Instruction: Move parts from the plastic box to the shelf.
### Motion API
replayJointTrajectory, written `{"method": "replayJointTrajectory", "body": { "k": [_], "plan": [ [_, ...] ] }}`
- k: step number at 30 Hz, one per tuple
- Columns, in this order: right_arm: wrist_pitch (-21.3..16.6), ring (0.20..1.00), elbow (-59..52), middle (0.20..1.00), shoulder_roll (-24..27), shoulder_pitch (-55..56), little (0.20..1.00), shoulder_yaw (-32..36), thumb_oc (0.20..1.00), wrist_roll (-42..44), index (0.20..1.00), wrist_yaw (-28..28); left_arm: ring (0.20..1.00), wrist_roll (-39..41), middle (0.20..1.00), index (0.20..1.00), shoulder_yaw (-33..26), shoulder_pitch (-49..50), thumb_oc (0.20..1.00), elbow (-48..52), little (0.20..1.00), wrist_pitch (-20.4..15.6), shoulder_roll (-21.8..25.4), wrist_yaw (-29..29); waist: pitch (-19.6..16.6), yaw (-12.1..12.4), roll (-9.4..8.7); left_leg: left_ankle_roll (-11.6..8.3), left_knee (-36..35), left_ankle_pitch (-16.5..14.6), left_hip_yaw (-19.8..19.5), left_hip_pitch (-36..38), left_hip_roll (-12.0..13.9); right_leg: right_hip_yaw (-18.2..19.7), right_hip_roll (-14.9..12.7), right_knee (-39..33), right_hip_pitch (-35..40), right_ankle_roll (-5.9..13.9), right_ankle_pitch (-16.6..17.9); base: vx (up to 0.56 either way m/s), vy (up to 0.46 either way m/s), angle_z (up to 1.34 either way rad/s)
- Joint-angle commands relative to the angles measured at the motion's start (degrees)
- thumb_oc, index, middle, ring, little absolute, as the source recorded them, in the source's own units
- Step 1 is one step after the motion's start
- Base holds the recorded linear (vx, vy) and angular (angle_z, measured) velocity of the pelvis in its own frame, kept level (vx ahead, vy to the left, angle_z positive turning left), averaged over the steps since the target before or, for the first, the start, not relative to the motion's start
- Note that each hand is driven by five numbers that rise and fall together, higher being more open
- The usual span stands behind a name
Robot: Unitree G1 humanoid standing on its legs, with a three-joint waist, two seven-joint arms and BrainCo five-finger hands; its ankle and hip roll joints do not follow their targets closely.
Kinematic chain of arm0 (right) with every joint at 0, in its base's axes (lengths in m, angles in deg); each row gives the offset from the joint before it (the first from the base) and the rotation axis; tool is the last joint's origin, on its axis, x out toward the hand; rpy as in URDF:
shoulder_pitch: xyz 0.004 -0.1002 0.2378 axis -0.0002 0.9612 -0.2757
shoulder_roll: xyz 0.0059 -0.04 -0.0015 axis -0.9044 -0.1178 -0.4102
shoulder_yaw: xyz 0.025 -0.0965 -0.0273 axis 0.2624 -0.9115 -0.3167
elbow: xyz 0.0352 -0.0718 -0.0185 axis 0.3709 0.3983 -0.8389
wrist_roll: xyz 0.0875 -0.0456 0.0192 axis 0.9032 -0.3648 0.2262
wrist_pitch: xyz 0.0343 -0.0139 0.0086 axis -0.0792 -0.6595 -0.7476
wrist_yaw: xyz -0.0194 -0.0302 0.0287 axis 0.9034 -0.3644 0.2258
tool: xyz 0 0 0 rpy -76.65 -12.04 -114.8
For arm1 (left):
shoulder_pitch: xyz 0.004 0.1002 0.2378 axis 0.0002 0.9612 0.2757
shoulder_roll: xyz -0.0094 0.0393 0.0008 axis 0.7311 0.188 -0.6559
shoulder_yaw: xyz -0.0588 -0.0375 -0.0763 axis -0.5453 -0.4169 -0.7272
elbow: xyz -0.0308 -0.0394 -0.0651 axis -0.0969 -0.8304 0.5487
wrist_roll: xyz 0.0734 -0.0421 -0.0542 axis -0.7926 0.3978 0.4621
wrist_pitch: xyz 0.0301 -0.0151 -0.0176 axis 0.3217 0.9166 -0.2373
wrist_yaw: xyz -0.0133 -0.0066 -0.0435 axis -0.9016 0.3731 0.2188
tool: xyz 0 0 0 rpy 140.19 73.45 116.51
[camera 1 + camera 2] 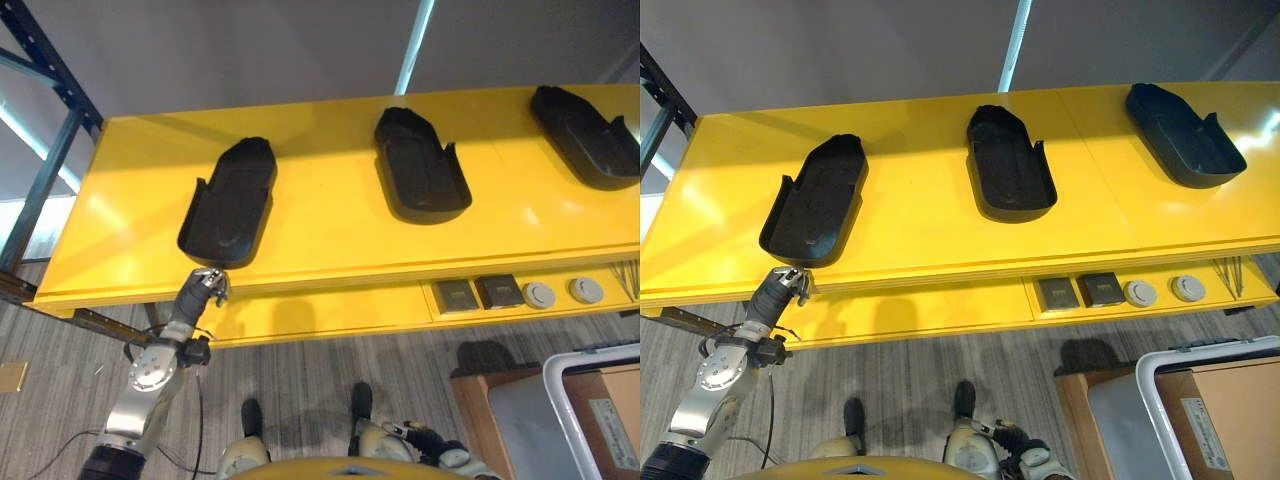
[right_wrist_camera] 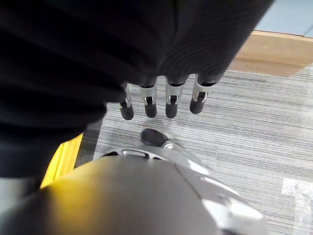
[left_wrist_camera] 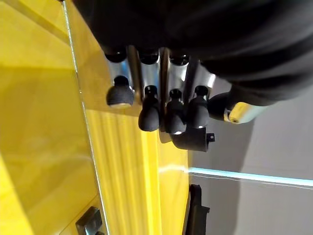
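Silver fingers of the right hand (image 2: 161,103) are seen relaxed, empty, above the floor (image 2: 254,122). Farther, the left hand (image 1: 207,287) is curled, empty, at the yellow shelf (image 1: 330,235) edge beside three black parts (image 1: 230,200).

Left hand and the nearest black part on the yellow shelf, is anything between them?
Nothing visible. The left hand sits at the shelf's front edge, right by the near end of the leftmost black part.

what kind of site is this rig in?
Probably a factory or warehouse parts area: a yellow shelf on dark steel racking holds three black moulded parts, with carpet-tile floor and a plastic box below. The left hand is at the shelf edge.
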Motion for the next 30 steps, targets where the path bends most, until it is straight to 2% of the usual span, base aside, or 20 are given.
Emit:
{"method": "replayJointTrajectory", "body": {
  "k": [1,9,12,16,30],
  "plan": [
    [1.2,1.0,1.6,1.0,-2.1,-0.9,1.0,-2.1,1.0,0.8,1.0,-0.3,0.2,0.0,0.2,0.2,-3.7,-8.8,0.2,3.2,0.2,-4.5,0.8,-1.9,1.4,-1.5,-1.81,0.91,0.1,-4.7,-1.2,1.0,1.5,0.3,-2.0,1.6,3.5,2.53,-9.1,0.03,-0.001,-0.03],
    [1.3,1.0,1.7,1.0,-2.2,-2.0,1.0,-1.8,1.0,2.1,1.0,-0.4,0.2,1.2,0.2,0.2,-3.6,-11.2,0.2,1.9,0.2,-4.4,1.0,-2.6,1.2,-1.7,-1.88,1.01,0.1,-4.6,-1.3,-0.1,1.8,1.3,-1.6,2.2,1.7,2.45,-9.1,0.02,0.005,-0.04],
    [1.1,1.0,1.8,1.0,-2.4,-1.8,1.0,-2.1,1.0,2.2,1.0,-0.2,0.2,7.3,0.2,0.2,-4.2,-12.1,0.2,7.0,0.2,-5.7,0.3,-0.7,1.2,-1.8,-1.99,1.07,0.1,-4.6,-1.4,-0.4,1.7,1.6,-1.5,2.1,1.3,2.49,-9.0,0.02,0.006,-0.02],
    [1.0,1.0,2.2,1.0,-2.5,-1.4,1.0,-1.9,1.0,2.3,1.0,0.1,0.2,9.7,0.2,0.2,-5.4,-11.1,0.2,11.4,0.2,-6.7,-0.3,-0.4,1.2,-1.6,-2.11,1.13,0.1,-4.7,-1.3,-0.3,1.6,1.8,-1.6,1.7,1.4,2.49,-8.8,0.02,0.0,-0.05],
    [1.5,1.0,2.1,1.0,-2.3,-1.7,1.0,-1.2,1.0,2.9,1.0,0.1,0.2,6.0,0.2,0.2,-7.8,-7.9,0.2,10.6,0.2,-3.8,0.8,-2.7,1.1,-0.7,-1.3,1.18,0.1,-4.8,-2.0,-0.6,1.4,1.2,-1.7,0.4,2.5,2.54,-8.9,0.01,0.002,-0.01]
  ]
}}
